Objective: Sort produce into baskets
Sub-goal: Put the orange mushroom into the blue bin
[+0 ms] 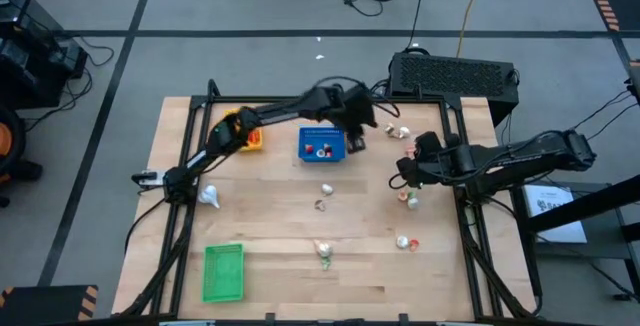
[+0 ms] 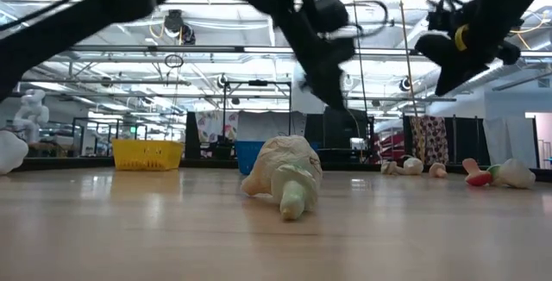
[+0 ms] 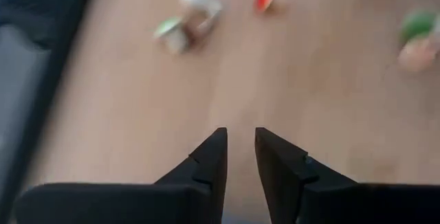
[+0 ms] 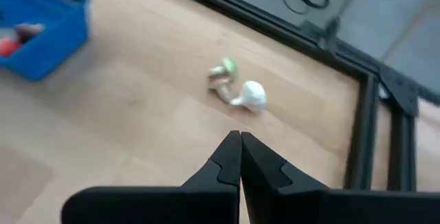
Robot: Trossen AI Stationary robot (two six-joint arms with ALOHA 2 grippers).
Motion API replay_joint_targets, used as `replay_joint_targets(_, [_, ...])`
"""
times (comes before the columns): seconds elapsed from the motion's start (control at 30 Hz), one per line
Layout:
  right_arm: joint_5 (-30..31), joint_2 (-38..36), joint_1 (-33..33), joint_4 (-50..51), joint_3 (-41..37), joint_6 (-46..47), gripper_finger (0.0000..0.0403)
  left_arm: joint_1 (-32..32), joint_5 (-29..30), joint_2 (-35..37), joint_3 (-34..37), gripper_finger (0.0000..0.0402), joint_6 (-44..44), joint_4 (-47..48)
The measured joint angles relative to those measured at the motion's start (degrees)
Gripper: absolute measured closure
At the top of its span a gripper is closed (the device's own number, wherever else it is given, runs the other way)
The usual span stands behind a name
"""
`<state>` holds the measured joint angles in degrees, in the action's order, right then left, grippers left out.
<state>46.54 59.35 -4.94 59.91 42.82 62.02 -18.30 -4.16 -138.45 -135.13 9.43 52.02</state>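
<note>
High view. The wooden table carries three baskets: the yellow basket at the far left, the blue basket at the far centre with small red pieces inside, and the green basket at the near left. The left gripper hangs just beside the blue basket's right edge; the right gripper hovers over the table's right part, near loose produce. A garlic-like bulb lies left of centre — other small pieces are scattered across the middle and right.

Low view. A whitish bulb with a pale green stem lies in the foreground. Behind it stand the yellow and blue baskets; a red-and-white piece lies at the right. Both arms hang above the table.

Left wrist view. The left gripper's fingers stand slightly parted with nothing between them; blurred red, white and green pieces lie beyond on the wood.

Right wrist view. The right gripper's fingers are pressed together, holding nothing. Ahead lie a white bulb touching a small green-tipped piece; the blue basket sits off to one side.
</note>
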Motion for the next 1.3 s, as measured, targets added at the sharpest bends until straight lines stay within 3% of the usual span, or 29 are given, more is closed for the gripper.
replay_joint_targets(0.1, [0.0, 0.0, 3.2, 0.0, -1.4, 3.7, 0.0403, -0.6, 6.7, 4.8, 0.1, 0.0316, 4.0, 9.1])
replay_joint_targets(0.2, [0.3, 0.7, 8.8, -0.4, -1.8, 2.9, 0.0403, -2.1, 7.2, 9.8, 0.2, 0.0316, 5.6, 14.7])
replay_joint_targets(0.33, [-3.8, 2.0, 17.6, -3.1, -1.8, -3.9, 0.0403, -5.2, 2.5, 16.1, 1.2, 0.0315, 4.2, 20.1])
replay_joint_targets(0.47, [-10.3, 4.5, 24.4, -5.7, -1.8, -10.5, 0.0403, -6.9, -3.6, 22.4, 7.8, 0.0315, 2.9, 20.2])
replay_joint_targets(0.67, [-11.0, 10.2, 32.2, -10.5, -1.8, -17.6, 0.0403, -4.4, -4.7, 33.5, 28.6, 0.0315, 1.4, 7.7])
replay_joint_targets(0.93, [-17.1, 19.0, 37.2, -17.4, -1.8, -24.9, 0.0403, 0.5, -5.0, 48.3, 60.5, 0.0315, -3.8, -18.5])
replay_joint_targets(1.13, [-23.6, 19.7, 37.0, -20.8, -1.8, -28.6, 0.0403, 5.6, -6.1, 55.3, 73.0, 0.0315, -6.0, -33.0])
replay_joint_targets(1.3, [-29.8, 19.5, 37.3, -20.7, -1.8, -29.9, 0.0401, 8.8, -3.0, 63.5, 81.5, 0.0315, -5.1, -39.3])
